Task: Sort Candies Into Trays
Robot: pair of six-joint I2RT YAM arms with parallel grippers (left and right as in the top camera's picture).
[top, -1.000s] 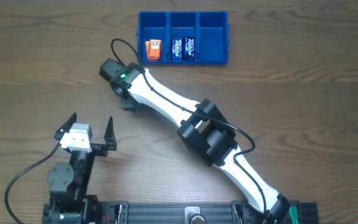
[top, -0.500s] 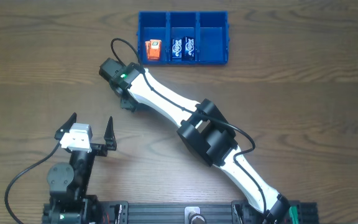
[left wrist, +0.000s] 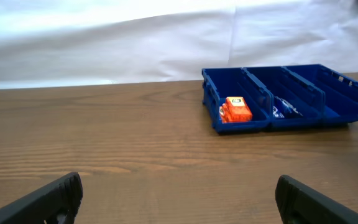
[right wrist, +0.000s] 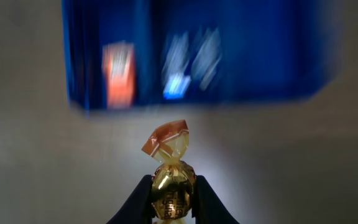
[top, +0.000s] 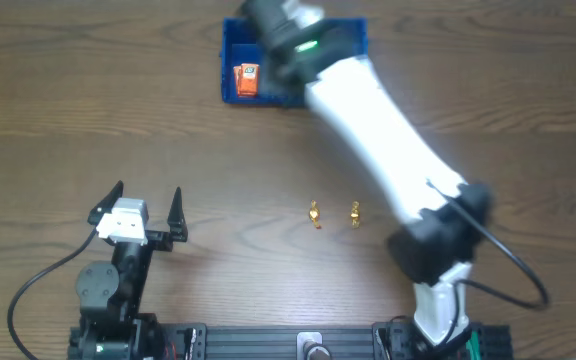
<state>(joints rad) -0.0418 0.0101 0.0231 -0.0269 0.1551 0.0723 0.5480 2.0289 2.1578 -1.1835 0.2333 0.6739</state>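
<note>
Biggest first: the wooden bench [top: 68, 120]; then my right arm [top: 368, 120], which slants across the top view and covers the middle and right parts of the blue tray [left wrist: 353, 102]; the left wrist view gets me all three compartments side by side. My left end effector [top: 148, 190] sits wide open near its own base, gripping nothing, well away from the tray.

In the tray: two orange candies [left wrist: 236, 109] in the left compartment; blue-wrapped candies [left wrist: 284, 107] in the middle one, too smeary for me to count.

Gold candies, three total: two loose on the bench, [top: 315, 214] and [top: 355, 212], near each other and well apart from the tray; the third gold candy [right wrist: 169, 162] is pinched upright in my right end effector [right wrist: 173, 196], fingers closed on its round body, wrapper twist pointing up, near the tray.
</note>
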